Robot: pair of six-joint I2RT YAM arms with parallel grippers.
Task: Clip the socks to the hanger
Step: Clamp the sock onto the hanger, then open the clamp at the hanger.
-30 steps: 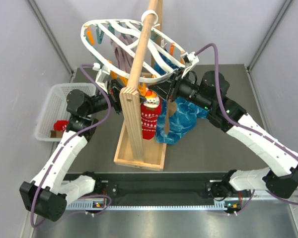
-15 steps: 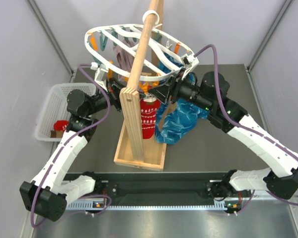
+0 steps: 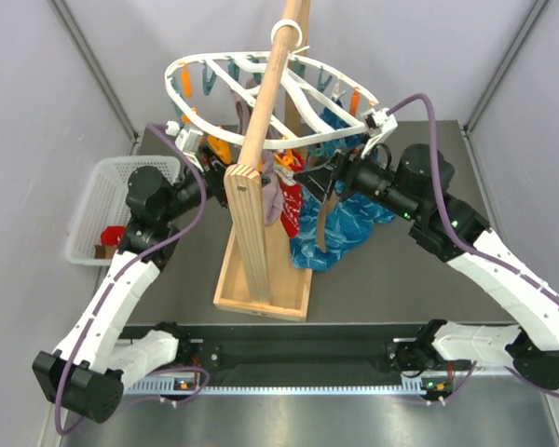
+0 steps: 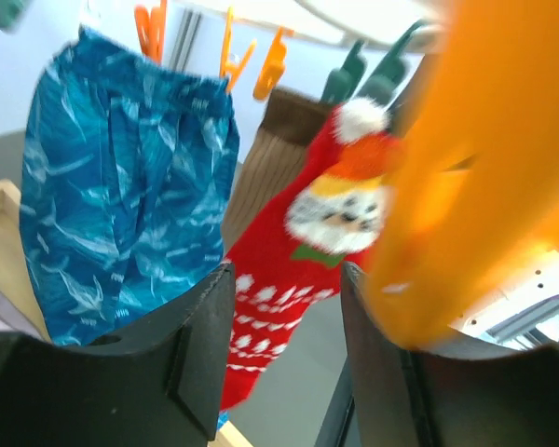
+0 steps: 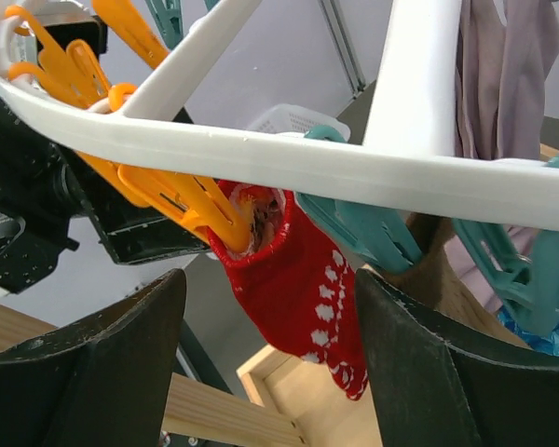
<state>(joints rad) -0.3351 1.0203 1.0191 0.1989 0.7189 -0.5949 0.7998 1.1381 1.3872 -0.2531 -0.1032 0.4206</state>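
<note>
The hanger [image 5: 307, 163] hangs from the wooden pole stand [image 3: 250, 219] above the counter's middle, nearer the far edge. 3 socks look clipped: a red sock [image 5: 298, 289] pinched at its cuff by an orange peg [image 5: 182, 200], a tan sock [image 4: 270, 158] and a mauve sock [image 5: 503, 65]. Both pincers gape wide and empty, the left gripper [image 4: 284, 312] just beside that peg, the right gripper [image 5: 268, 298] under the ring. In the basket [image 3: 102, 172] at the left edge, 1 loose red sock [image 3: 114, 235] waits, so the task seems unfinished.

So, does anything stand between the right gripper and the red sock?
Nothing visible does: the red sock shows clear beyond the open right gripper. The hanger ring crosses just above, and a teal peg hangs beside it.
</note>
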